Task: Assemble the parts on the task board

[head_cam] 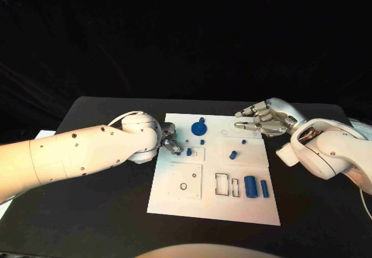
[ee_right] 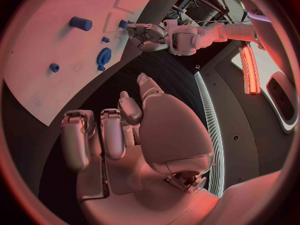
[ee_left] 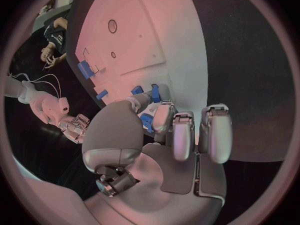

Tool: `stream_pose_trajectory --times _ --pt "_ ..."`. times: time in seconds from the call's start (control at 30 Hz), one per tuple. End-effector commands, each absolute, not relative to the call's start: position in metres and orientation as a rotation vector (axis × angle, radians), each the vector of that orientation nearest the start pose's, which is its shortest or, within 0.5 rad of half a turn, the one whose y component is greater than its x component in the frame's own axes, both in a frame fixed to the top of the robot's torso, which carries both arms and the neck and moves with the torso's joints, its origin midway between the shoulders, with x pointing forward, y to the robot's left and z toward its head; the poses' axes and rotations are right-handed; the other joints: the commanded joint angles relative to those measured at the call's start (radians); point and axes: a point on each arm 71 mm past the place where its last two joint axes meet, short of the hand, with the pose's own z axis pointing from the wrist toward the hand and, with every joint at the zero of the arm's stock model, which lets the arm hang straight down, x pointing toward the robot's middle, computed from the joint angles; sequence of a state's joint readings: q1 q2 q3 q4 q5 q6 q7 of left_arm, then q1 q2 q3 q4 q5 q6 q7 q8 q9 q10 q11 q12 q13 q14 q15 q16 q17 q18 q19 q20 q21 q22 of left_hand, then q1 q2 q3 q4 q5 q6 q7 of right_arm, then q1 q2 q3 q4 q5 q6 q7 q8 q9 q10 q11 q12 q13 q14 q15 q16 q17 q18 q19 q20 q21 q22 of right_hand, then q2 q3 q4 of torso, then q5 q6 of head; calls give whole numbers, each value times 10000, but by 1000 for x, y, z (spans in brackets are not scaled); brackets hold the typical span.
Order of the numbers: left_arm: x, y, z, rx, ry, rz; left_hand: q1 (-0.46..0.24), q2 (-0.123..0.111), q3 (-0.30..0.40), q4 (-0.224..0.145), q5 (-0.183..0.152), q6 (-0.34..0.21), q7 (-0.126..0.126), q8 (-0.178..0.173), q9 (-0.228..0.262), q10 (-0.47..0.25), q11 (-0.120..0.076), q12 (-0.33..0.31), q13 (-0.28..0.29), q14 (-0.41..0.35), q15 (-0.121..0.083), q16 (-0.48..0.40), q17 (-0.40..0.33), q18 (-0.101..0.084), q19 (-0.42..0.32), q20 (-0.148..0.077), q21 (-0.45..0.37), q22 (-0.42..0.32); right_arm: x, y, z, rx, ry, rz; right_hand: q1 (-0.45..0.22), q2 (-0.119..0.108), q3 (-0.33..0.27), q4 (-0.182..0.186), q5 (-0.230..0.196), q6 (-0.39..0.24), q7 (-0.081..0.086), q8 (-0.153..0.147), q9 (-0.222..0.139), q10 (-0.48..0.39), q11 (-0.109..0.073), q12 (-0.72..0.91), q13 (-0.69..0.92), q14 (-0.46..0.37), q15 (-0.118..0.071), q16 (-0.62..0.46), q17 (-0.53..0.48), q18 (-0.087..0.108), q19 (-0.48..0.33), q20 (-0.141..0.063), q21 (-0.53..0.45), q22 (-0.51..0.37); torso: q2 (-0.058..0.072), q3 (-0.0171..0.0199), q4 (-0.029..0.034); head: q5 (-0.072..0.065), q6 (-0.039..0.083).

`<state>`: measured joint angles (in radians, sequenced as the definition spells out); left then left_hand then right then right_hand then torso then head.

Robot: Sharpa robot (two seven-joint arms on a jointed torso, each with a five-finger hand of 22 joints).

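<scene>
On the task board, two blue cylinders, one gear, two hands.

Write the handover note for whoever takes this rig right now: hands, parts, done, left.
Left hand: at the task board's left edge, fingers on a small blue part there; grip not certain.
Right hand: open, above the board's far right corner, holding nothing.
Parts: blue gear at the far edge; two blue cylinders lying near right; small pegs mid-board.
Done: cannot tell.
Left: cylinders loose, outlined slots beside them empty.
</scene>
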<state>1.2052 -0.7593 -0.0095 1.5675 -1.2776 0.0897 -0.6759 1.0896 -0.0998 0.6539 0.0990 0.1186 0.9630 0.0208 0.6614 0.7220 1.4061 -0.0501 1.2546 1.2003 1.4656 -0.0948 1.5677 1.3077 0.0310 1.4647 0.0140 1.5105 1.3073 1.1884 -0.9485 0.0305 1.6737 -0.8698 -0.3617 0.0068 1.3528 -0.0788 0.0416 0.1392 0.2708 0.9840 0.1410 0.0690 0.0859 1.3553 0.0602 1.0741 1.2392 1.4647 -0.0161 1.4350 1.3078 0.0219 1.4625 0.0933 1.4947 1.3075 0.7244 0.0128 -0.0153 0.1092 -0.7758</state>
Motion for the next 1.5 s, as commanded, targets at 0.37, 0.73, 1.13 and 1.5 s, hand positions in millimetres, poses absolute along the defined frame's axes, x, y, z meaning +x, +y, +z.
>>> stream_pose_trajectory --times 0.37,0.73,1.13,1.5 --pt "470 178 -216 -618 22591 -1510 165 317 606 -544 34 4 -56 43 -40 71 -17 -8 7 1052 -60 31 2631 -130 708 -29 30 2097 464 -210 -153 3616 16765 10644 23 86 -48 1 70 69 27 36 12 -47 -48 -21 -5 536 -6 -54 197 159 -50 19 -38 1192 3 3 -6 22 2" --pt "472 178 -216 -917 22374 -1625 129 347 602 -517 -15 0 -50 59 -35 78 -11 -2 12 1052 -54 31 2631 -132 711 -25 34 2102 464 -209 -153 3612 16750 10652 23 86 -48 1 70 69 27 36 12 -47 -48 -21 -5 536 -6 -54 197 159 -50 19 -38 1192 5 5 -16 20 21" --pt "472 175 -214 -1590 21823 -2144 95 376 598 -490 -46 10 -51 81 -29 103 -10 32 49 1052 -51 31 2631 -147 743 -23 84 2149 464 -209 -153 3613 16751 10648 23 86 -48 1 70 69 27 36 12 -47 -48 -21 -5 536 -6 -54 197 159 -50 19 -38 1192 2 4 -4 20 14" --pt "471 176 -216 -1319 22083 -1984 91 379 598 -489 -53 8 -54 86 -28 96 -11 15 28 1052 -51 31 2631 -143 735 -22 71 2138 465 -210 -153 3610 16769 10646 23 86 -48 1 70 69 27 36 12 -47 -48 -21 -5 536 -6 -54 197 159 -50 19 -38 1192 4 4 -13 20 -7"
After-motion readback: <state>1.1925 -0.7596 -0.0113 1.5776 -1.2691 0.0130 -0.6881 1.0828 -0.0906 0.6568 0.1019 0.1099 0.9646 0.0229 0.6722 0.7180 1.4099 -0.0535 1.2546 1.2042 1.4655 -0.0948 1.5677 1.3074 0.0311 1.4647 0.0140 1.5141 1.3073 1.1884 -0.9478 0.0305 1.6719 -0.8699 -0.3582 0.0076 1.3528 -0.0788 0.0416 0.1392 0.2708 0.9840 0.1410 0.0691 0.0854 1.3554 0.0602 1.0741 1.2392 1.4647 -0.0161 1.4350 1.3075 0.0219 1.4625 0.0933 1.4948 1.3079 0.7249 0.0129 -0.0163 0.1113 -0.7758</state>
